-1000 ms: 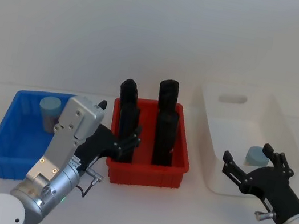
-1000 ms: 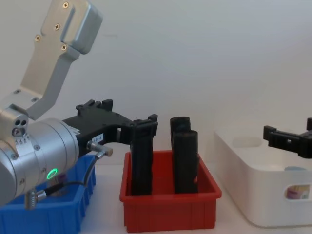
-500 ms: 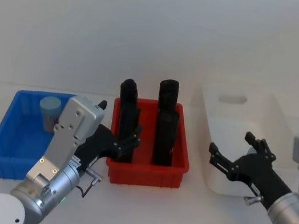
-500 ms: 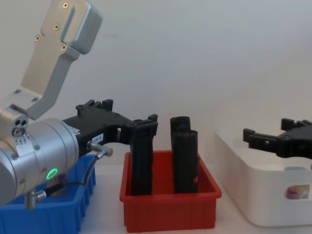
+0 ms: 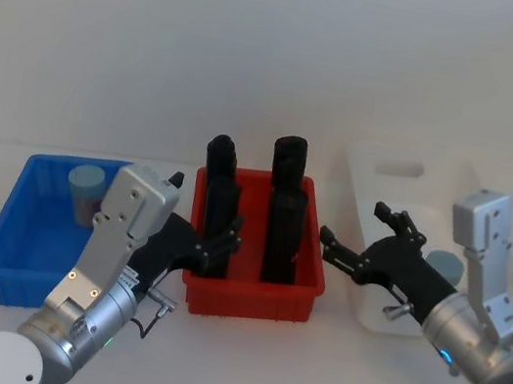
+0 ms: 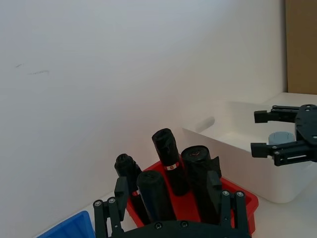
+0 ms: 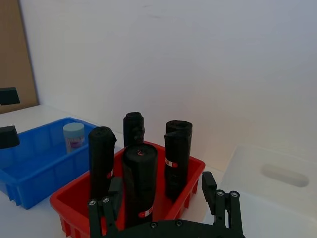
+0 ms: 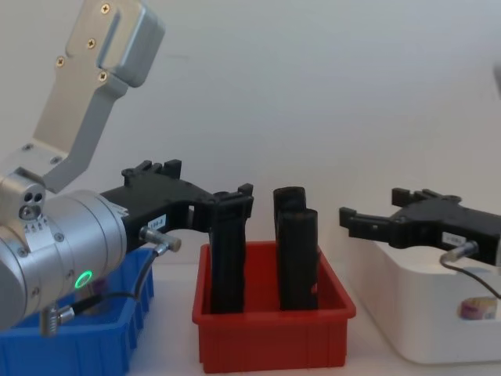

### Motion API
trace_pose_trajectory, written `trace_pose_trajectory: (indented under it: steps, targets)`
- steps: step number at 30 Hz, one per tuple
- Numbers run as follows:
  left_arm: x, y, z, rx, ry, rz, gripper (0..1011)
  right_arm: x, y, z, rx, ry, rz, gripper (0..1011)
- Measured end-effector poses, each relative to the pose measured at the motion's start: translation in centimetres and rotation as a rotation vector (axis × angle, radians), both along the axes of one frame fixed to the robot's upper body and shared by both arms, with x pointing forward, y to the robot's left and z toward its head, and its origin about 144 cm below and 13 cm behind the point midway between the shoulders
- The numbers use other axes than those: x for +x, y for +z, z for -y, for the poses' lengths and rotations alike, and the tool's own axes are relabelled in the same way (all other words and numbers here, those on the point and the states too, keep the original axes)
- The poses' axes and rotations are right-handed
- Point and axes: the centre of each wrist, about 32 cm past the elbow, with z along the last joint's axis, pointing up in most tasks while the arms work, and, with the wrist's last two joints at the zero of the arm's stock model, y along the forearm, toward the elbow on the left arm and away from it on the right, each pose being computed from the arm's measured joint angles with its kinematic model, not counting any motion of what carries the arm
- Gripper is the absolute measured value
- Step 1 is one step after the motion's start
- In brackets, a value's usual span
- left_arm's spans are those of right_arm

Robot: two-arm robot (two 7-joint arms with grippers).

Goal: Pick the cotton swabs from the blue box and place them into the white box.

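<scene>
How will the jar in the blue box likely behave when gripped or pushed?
The jar looks a rigid cylinder, so it should probably keep its shape when squeezed. It stands upright in the blue box, taller than wide, so a high push might tip it, and on its side it would likely roll. Its smooth-looking lid may be slippery.

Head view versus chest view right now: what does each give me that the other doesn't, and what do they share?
Head view's own: one cotton swab jar standing at the far end of the blue box, and a pale blue lid inside the white box. Chest view's own: a pink label patch low on the white box's near side, probably that jar's. Shared: the red bin of black rolls, the left gripper open beside the rolls, and the right gripper open at the white box's edge nearest the red bin.
</scene>
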Motion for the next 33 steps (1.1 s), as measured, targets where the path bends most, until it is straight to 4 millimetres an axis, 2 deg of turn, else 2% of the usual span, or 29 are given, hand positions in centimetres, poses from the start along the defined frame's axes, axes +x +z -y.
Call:
trace_pose_trajectory:
  steps: [17, 33]
  targets:
    - [0.0, 0.0, 0.0, 0.000, 0.000, 0.000, 1004, 5.5, -1.1, -1.1, -0.026, 0.150, -0.035, 1002]
    - [0.0, 0.0, 0.0, 0.000, 0.000, 0.000, 1004, 8.8, -2.2, -2.0, -0.047, 0.279, -0.067, 1002]
